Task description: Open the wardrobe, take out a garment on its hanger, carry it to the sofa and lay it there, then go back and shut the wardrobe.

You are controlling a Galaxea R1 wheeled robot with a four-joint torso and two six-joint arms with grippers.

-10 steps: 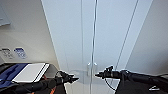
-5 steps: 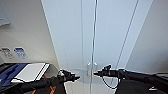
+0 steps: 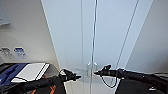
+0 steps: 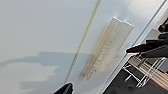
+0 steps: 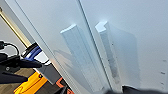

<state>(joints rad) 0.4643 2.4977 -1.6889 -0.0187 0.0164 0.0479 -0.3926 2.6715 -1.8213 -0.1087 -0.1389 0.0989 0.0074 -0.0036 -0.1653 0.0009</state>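
Observation:
The white wardrobe (image 3: 110, 37) stands right in front of me with both panelled doors shut. Its two small white handles (image 3: 92, 65) sit side by side at the centre seam, and they show large as the handles (image 5: 92, 57) in the right wrist view. My left gripper (image 3: 78, 77) hovers low to the left of the handles, a short way off the left door, and looks open as the left gripper (image 5: 35, 72). My right gripper (image 3: 96, 73) points at the right-hand handle from just below it, fingers apart. One handle (image 4: 110, 47) shows in the left wrist view, with the right gripper (image 4: 133, 53) beside it.
A dark surface with a white panel (image 3: 30, 71) and a blue item (image 3: 10, 71) stands at the lower left. A bare wall flanks the wardrobe on both sides. A wire rack (image 4: 145, 72) and an orange object (image 5: 30, 85) sit low beside the wardrobe.
The left gripper has edged slightly closer to the doors. The right gripper has also moved slightly, and the wardrobe doors look unchanged.

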